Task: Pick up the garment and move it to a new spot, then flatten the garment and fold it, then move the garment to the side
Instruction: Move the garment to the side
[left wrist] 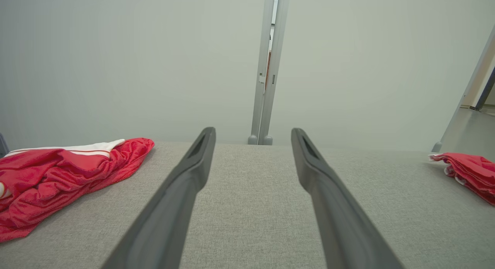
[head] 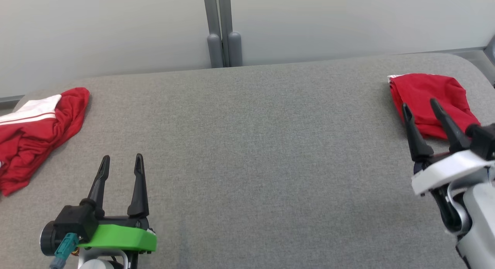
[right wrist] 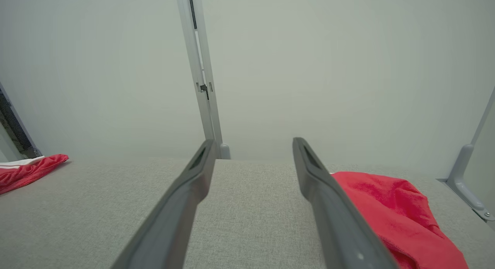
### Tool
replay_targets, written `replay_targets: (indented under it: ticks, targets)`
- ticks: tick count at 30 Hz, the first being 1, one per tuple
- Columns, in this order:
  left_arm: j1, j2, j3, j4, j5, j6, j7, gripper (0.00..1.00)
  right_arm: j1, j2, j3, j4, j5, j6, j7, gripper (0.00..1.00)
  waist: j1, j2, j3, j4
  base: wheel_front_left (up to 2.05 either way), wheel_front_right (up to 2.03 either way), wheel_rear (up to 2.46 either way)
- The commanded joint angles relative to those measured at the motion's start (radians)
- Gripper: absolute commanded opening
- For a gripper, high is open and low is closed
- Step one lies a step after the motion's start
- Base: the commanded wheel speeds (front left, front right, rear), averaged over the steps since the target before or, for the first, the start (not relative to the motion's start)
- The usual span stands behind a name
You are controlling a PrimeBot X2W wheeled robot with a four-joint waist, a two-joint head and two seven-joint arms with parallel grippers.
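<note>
A crumpled red garment (head: 34, 137) with white stripes lies at the left edge of the grey padded bench (head: 247, 125). A folded red garment (head: 429, 91) sits near its far right corner. The left gripper (head: 122, 158) hovers near the front edge, jaws spread and empty. The right gripper (head: 419, 104), also spread and empty, is just beside the folded one. A grey post (head: 224, 48) stands behind the far edge.

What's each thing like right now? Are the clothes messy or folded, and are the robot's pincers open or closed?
red and white garment: crumpled, lying at the left end of the table
red garment: folded up small, lying at the right end
left pincer: open, holding nothing
right pincer: open, holding nothing, right by the red garment
</note>
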Motion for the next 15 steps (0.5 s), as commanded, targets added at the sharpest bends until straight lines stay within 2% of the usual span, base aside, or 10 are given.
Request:
replay_targets:
  ticks: [1, 7, 15]
  targets:
    - [0.012, -0.004, 0.004, 0.008, 0.006, -0.005, 0.000, 1.00, 0.055, 0.027, -0.030, -0.025, -0.031, -0.002, -0.002, 1.00, 0.0001, 0.0000, -0.013, 0.013, 0.00, 0.00, 0.00]
    - [0.023, -0.019, 0.009, 0.026, 0.015, -0.015, 0.000, 1.00, 0.196, 0.124, -0.118, -0.106, -0.093, -0.001, -0.003, 1.00, 0.0001, 0.0000, -0.006, 0.006, 0.00, 0.00, 0.00]
    - [0.011, -0.026, 0.011, 0.034, 0.021, -0.022, 0.000, 1.00, 0.231, 0.163, -0.123, -0.131, -0.138, -0.001, -0.003, 1.00, 0.0001, 0.0000, -0.001, -0.002, 0.00, 0.00, 0.00]
